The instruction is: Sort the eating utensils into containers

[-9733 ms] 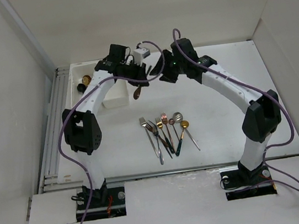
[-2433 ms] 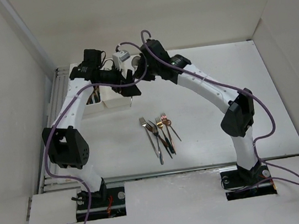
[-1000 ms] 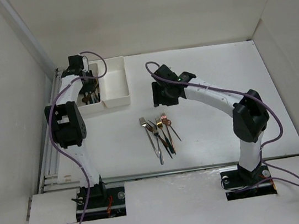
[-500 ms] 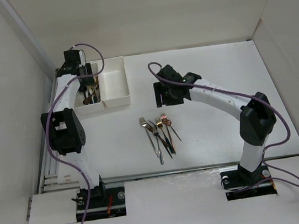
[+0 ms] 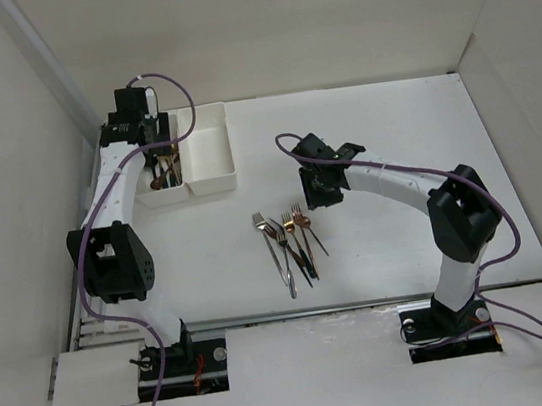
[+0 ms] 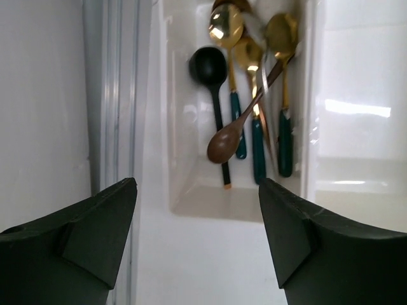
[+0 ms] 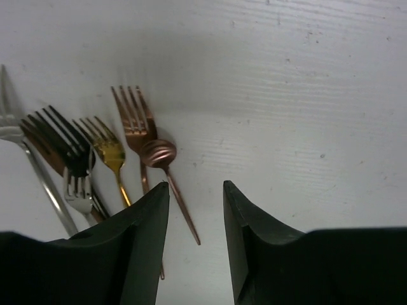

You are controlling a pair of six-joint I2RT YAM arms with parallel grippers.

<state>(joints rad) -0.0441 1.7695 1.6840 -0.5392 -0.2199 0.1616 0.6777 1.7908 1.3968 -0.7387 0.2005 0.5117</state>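
Note:
Several spoons (image 6: 254, 95), gold, black and copper, some with green handles, lie in the left container (image 6: 191, 203). My left gripper (image 6: 197, 184) hovers open above that bin's near end, holding nothing. From above it is the left gripper (image 5: 150, 144) over the left container (image 5: 162, 200), and the right container (image 5: 208, 151) looks empty. Several forks (image 5: 287, 246) lie bunched mid-table. My right gripper (image 7: 196, 184) is open low over a copper spoon (image 7: 158, 152), whose handle runs under the gap. Copper fork (image 7: 135, 117), gold fork (image 7: 108, 149) and black fork (image 7: 63, 136) lie to its left.
A metal rail (image 5: 96, 248) runs along the table's left edge beside the bins. White walls enclose the table at the left, back and right. The right arm's elbow (image 5: 460, 217) stands over the right part of the table.
My left jaws have opened wider over the left bin. The right gripper has moved nearer and down toward the fork pile, its jaws narrower than half a second ago.

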